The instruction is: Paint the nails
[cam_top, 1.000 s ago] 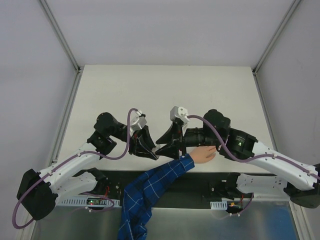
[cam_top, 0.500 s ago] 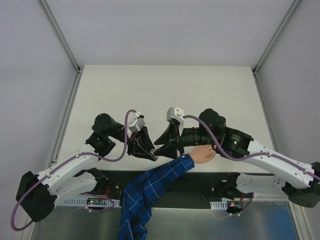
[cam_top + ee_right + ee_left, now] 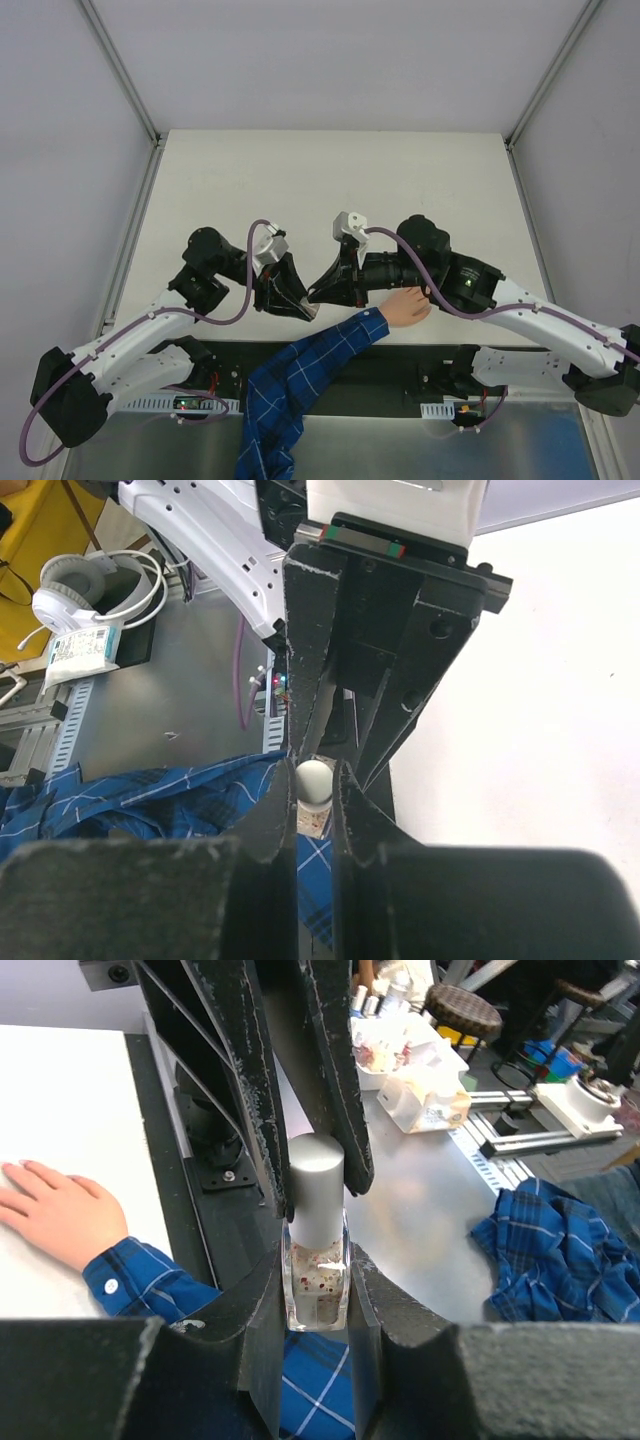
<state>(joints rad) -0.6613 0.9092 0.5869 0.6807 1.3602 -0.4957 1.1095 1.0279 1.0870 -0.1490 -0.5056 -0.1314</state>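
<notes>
A small clear nail polish bottle [image 3: 316,1285] with red glitter and a silver cap [image 3: 315,1190] hangs just over the table's near edge, above the sleeve. My left gripper [image 3: 316,1305] is shut on the bottle's glass body. My right gripper [image 3: 314,792] is shut on the cap [image 3: 314,779], coming from the opposite side. In the top view the two grippers [image 3: 306,307] [image 3: 320,291] meet tip to tip. A pale hand [image 3: 405,305] with a blue plaid sleeve [image 3: 320,358] lies flat on the table just right of them. The hand also shows in the left wrist view [image 3: 60,1215]. Its nails are too small to make out.
The white table [image 3: 330,190] stretches away behind the arms. The black base rail [image 3: 440,360] and grey metal bench lie at the near edge. Off the table are white containers [image 3: 420,1070] and headphones [image 3: 95,590].
Both grippers, joined at the bottle, have drifted slightly left and away from the hand. The hand and sleeve have not moved.
</notes>
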